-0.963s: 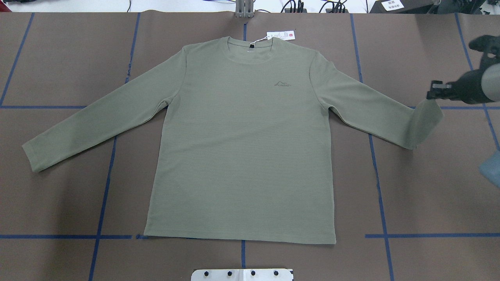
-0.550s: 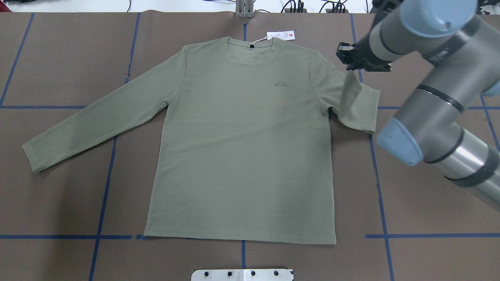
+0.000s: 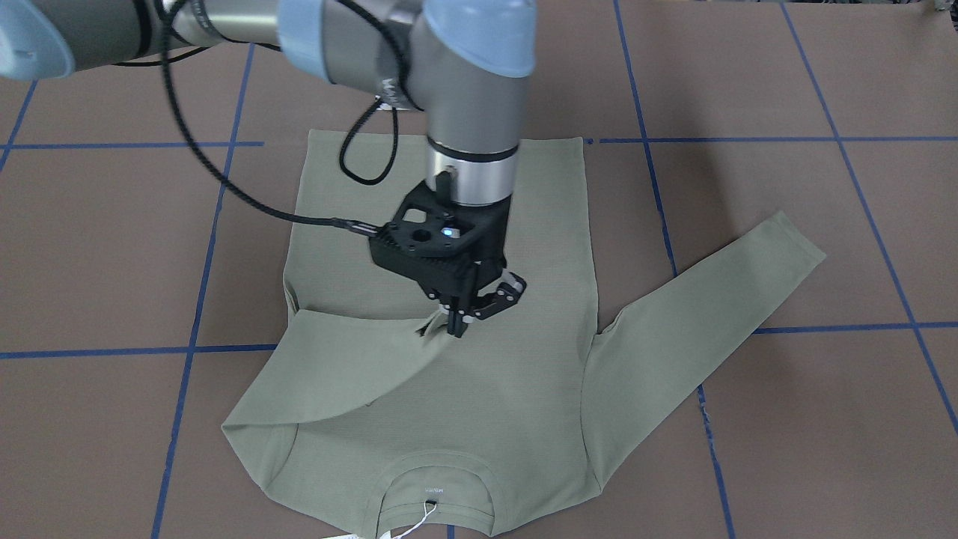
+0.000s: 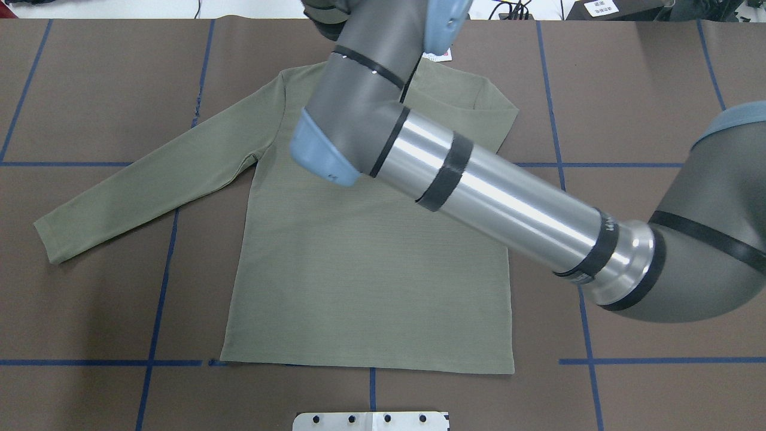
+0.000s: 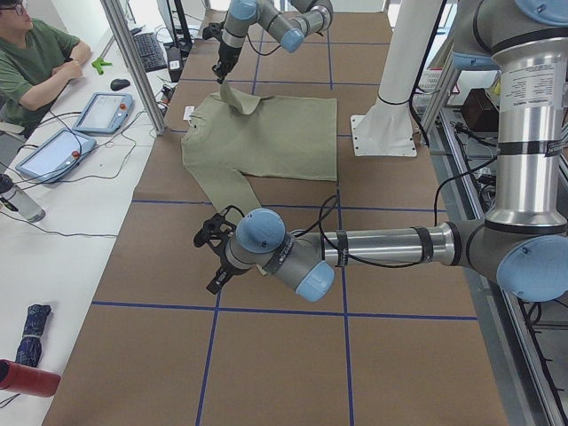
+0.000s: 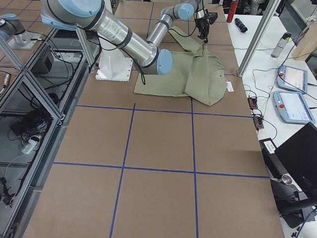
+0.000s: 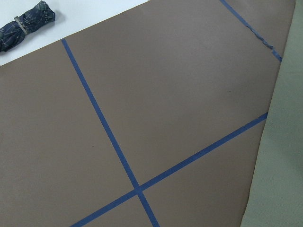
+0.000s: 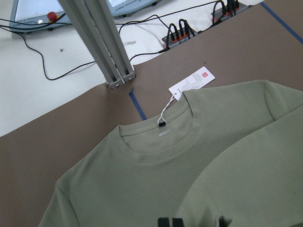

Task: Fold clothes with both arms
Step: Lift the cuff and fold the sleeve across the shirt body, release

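The sage-green shirt (image 4: 359,287) lies face up on the brown table, collar toward the far edge. My right arm (image 4: 497,197) reaches across it. Over the chest, my right gripper (image 3: 458,326) is shut on the right sleeve's cuff (image 3: 432,326), and that sleeve (image 3: 337,367) is folded over the body. In the right wrist view the collar (image 8: 161,142) and folded sleeve (image 8: 255,170) show. The left sleeve (image 4: 119,185) lies stretched out flat. My left gripper (image 5: 211,253) hovers by that sleeve's end and shows only in the exterior left view, with its fingers open.
A white hang tag (image 8: 191,81) lies beyond the collar, near a metal post (image 8: 102,42). The white pedestal plate (image 4: 371,421) sits at the near edge. A person (image 5: 35,62) sits at the side desk with tablets. A rolled dark umbrella (image 7: 28,26) lies beyond the table's far edge, toward the left.
My right gripper has carried the right sleeve from the far right across onto the chest. The right arm now covers the shirt's upper part in the overhead view.
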Robot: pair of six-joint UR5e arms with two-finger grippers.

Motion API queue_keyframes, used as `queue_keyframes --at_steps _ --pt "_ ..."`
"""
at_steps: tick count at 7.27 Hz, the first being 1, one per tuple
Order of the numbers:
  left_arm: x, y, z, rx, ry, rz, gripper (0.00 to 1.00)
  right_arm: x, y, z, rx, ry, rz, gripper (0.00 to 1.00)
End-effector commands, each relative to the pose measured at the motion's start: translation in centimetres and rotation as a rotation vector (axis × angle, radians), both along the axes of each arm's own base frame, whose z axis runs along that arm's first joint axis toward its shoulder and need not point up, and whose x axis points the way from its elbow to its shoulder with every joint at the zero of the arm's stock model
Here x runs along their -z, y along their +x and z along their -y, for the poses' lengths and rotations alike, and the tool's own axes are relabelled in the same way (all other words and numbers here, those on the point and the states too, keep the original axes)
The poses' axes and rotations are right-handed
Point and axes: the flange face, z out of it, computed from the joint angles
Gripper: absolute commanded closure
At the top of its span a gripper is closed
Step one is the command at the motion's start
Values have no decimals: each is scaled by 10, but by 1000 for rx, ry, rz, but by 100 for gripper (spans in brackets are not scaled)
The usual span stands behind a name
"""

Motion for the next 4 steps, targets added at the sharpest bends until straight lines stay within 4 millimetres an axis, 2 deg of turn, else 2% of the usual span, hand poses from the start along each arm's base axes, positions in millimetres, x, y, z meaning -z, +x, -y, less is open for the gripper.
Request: queue_keyframes --at_steps 1,2,3,4 --pt "-3 0 0 0 -5 0 0 -21 -107 -49 -31 122 -117 100" --pt "-5 1 0 -1 -10 0 0 -30 -137 -74 -23 166 -142 100" --pt "-5 1 0 -2 -10 0 0 -21 -147 -90 -16 191 -141 100" --pt "-5 1 0 -2 -10 0 0 -7 -146 -91 -23 201 -125 100"
